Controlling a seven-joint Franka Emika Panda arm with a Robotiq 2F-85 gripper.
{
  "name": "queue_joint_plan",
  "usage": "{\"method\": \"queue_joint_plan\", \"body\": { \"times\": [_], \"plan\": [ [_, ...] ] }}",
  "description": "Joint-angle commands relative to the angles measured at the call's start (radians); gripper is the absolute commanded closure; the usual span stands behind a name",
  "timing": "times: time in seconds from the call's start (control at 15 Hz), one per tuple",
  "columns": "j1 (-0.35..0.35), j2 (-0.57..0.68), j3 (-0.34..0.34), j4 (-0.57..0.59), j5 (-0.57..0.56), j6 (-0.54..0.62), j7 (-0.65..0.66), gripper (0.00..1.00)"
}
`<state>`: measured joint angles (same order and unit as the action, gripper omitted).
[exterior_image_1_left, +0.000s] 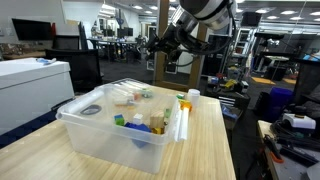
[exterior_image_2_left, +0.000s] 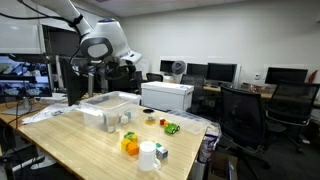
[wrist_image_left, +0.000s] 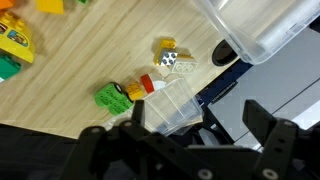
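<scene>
**Exterior view.** The gripper hangs at upper centre, jaws spread wide and holding nothing, well above the clear bin at mid-frame.

**Exterior view.** The cup stands at lower centre on the table, near an orange toy.

**Wrist view.** A clear plastic tray lies at lower centre, roughly between the open jaws, with a green toy just beside it at its left. Any descent is best kept vertical and centred on the tray, clear of the toy and the table edge.
</scene>
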<state>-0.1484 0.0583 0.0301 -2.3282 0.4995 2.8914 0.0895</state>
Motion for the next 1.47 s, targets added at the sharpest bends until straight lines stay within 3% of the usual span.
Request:
{"method": "queue_joint_plan", "body": {
  "times": [0.0, 0.27, 0.53, 0.87, 1.4],
  "plan": [
    [-0.004, -0.099, -0.071, -0.109, -0.042, -0.105, 0.058, 0.00],
    [-0.024, -0.124, -0.153, -0.172, -0.201, -0.235, 0.187, 0.00],
    [-0.028, -0.117, -0.187, -0.155, -0.309, -0.408, 0.234, 0.00],
    [-0.018, -0.075, -0.183, -0.103, -0.359, -0.383, 0.253, 0.00],
    [-0.007, 0.057, -0.209, -0.058, -0.500, -0.393, 0.432, 0.00]
  ]
}}
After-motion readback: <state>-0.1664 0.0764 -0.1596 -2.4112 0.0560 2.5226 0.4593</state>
